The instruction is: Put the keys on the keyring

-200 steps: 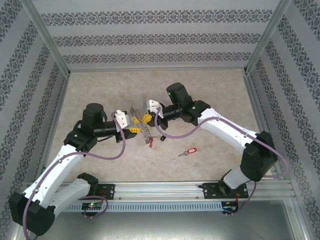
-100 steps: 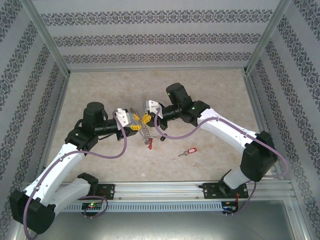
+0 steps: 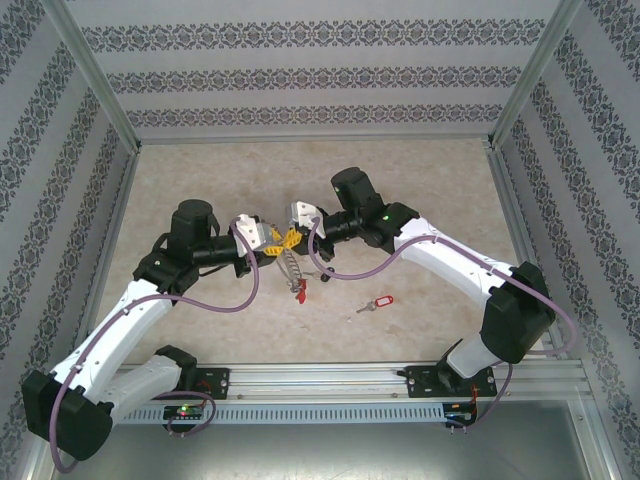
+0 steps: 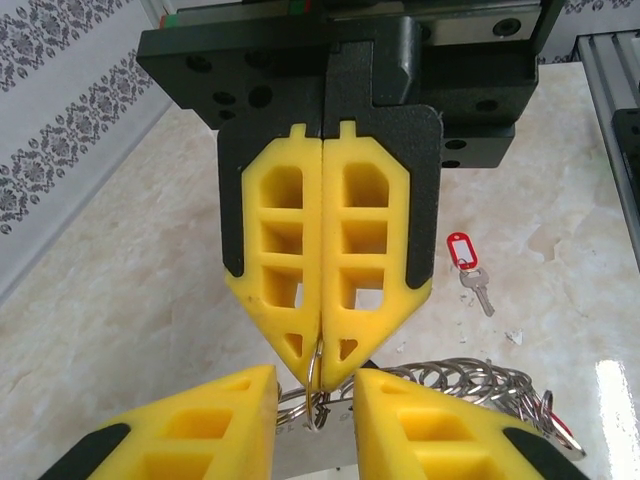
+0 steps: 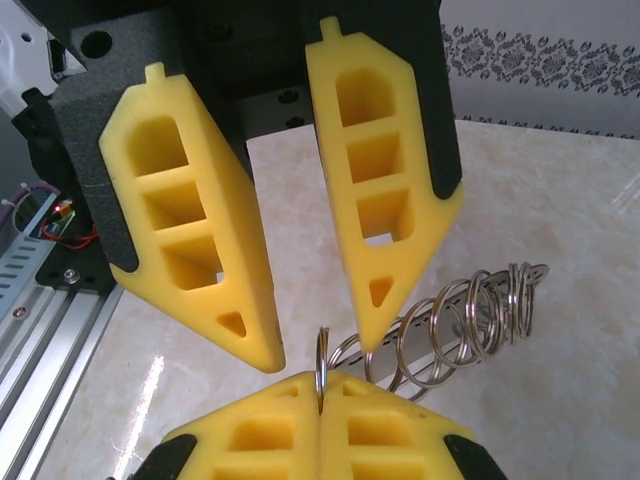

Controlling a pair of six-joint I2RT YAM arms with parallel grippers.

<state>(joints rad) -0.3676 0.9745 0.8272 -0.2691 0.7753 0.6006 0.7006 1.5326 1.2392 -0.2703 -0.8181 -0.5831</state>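
Observation:
The keyring (image 3: 291,262), a row of thin metal loops (image 5: 470,315), hangs between my two grippers above the table. My right gripper (image 5: 320,385) is shut on the end loop (image 5: 322,352), which stands upright out of its tips. My left gripper (image 4: 315,385) faces it tip to tip and is open, one finger (image 5: 255,330) on each side of that loop without touching it. A red-tagged key (image 3: 299,292) dangles at the keyring's lower end, with a dark key (image 3: 325,277) beside it. Another red-tagged key (image 4: 465,258) lies loose on the table (image 3: 420,200).
The loose key (image 3: 377,302) lies right of the grippers, toward the near edge. Patterned walls and metal posts (image 3: 100,110) enclose the table on three sides. The aluminium rail (image 3: 330,378) with the arm bases runs along the front.
My left gripper has slid right toward the right gripper and its jaws have narrowed, now straddling the held loop. The right gripper and keyring have stayed put.

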